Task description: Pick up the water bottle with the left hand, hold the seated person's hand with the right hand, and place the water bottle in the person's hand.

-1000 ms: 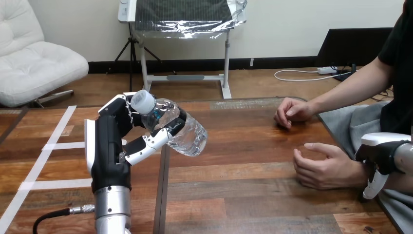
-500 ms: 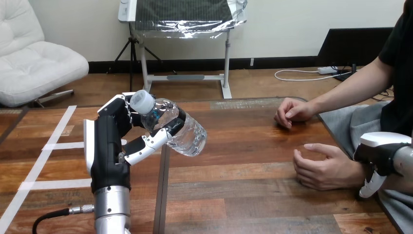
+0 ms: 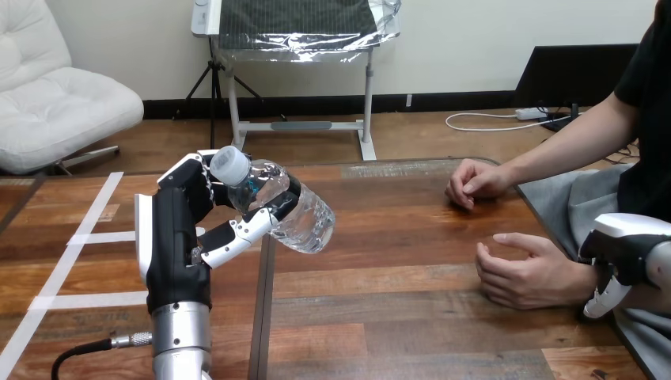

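The fingers (image 3: pixel 237 232) of the left hand (image 3: pixel 176 241) are curling tight round the water bottle (image 3: pixel 307 223). The hand is holding the clear bottle up in the air above the wooden surface (image 3: pixel 396 261), over its left part. The bottle is tilting, with its white cap pointing up and to the left and its bottom pointing down to the right. The silver left arm is coming up from the bottom edge of the view.

The right hand (image 3: pixel 619 255) is sitting at the right edge, just beside the wrist of the person's nearer hand (image 3: pixel 524 273). It may be touching the wrist, but I cannot tell if it is gripping it or is open or closed.

The person's nearer hand is resting on the surface on its side, loosely cupped and facing left, with nothing in it. The person's farther hand (image 3: pixel 473 182) is resting on the surface too, loosely closed. The bottle is well apart from both of them.
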`<state>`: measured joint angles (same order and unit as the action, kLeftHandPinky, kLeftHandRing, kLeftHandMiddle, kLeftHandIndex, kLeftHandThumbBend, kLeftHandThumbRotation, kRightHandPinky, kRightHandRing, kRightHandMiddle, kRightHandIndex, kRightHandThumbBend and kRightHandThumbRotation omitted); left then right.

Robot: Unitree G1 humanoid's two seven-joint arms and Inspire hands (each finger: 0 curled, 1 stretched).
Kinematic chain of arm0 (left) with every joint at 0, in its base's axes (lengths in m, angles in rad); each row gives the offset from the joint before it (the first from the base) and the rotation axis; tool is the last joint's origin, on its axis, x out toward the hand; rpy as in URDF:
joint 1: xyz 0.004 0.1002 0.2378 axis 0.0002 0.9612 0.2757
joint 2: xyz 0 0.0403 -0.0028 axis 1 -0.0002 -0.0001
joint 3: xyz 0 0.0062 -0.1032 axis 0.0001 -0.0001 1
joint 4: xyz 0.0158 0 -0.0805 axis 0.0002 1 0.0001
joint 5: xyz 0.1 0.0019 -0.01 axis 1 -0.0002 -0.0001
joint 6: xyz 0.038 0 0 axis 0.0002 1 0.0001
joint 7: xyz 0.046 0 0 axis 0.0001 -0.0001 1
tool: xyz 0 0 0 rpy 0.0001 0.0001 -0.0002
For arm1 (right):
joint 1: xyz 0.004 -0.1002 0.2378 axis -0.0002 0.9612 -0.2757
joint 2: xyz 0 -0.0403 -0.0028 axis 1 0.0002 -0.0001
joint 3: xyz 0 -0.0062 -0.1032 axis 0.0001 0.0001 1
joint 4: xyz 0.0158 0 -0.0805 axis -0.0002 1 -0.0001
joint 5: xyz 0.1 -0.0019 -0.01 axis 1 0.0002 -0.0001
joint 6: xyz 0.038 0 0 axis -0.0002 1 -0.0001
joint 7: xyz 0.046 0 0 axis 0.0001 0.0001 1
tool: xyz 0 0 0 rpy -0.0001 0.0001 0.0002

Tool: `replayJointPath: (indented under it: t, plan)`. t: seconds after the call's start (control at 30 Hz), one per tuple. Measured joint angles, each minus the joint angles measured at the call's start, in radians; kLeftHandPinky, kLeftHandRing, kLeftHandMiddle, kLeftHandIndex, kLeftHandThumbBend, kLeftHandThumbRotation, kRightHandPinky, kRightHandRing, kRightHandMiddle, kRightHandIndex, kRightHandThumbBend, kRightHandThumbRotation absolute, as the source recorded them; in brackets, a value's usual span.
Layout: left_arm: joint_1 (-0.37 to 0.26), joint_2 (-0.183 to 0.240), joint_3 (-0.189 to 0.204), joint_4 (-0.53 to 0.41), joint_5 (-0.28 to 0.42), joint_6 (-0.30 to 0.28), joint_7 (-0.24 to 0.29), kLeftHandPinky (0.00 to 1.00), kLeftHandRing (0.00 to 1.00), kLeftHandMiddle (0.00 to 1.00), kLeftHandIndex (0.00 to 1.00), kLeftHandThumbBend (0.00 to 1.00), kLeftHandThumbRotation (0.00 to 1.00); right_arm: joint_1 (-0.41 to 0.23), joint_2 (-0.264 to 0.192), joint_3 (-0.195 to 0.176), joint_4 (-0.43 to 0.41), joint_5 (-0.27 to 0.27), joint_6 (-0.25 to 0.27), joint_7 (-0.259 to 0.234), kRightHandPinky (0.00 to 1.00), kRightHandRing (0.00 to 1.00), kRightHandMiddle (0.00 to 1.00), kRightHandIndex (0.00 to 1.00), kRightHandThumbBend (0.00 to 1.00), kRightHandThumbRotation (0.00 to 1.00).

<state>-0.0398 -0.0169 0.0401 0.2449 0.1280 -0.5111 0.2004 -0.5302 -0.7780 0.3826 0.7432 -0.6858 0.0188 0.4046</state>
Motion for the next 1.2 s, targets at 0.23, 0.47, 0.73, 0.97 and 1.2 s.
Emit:
replayJointPath:
  t: [0.23, 0.47, 0.73, 0.97, 1.2]
  plan:
    - [0.0, 0.0, 0.003, 0.0, 0.0, -0.001, 0.0, 0.43, 0.42, 0.44, 0.5, 0.62, 0.0, 0.015, 0.0, -0.001, 0.0, 0.017, -0.019, -0.035, 0.29, 0.41, 0.53, 0.61, 0.64, 0.0]
    - [0.0, 0.0, 0.007, 0.001, 0.001, -0.001, 0.0, 0.42, 0.42, 0.44, 0.5, 0.62, 0.0, 0.028, 0.0, -0.003, 0.0, 0.027, -0.054, -0.071, 0.27, 0.39, 0.5, 0.48, 0.63, 0.0]
    - [0.0, 0.0, 0.007, 0.001, 0.006, -0.001, 0.004, 0.42, 0.42, 0.44, 0.5, 0.64, 0.0, 0.032, 0.0, -0.005, -0.001, 0.042, -0.046, -0.079, 0.32, 0.46, 0.55, 0.46, 0.61, 0.0]
    - [0.0, 0.0, 0.007, 0.001, 0.023, -0.001, 0.013, 0.42, 0.42, 0.44, 0.5, 0.64, 0.0, 0.033, 0.001, -0.005, -0.001, 0.046, -0.029, -0.079, 0.36, 0.49, 0.58, 0.48, 0.62, 0.0]
    - [0.0, -0.001, 0.007, 0.001, 0.031, -0.001, 0.017, 0.43, 0.42, 0.44, 0.5, 0.63, 0.0, 0.036, 0.001, -0.004, -0.018, 0.041, -0.004, -0.079, 0.3, 0.42, 0.52, 0.47, 0.63, 0.0]
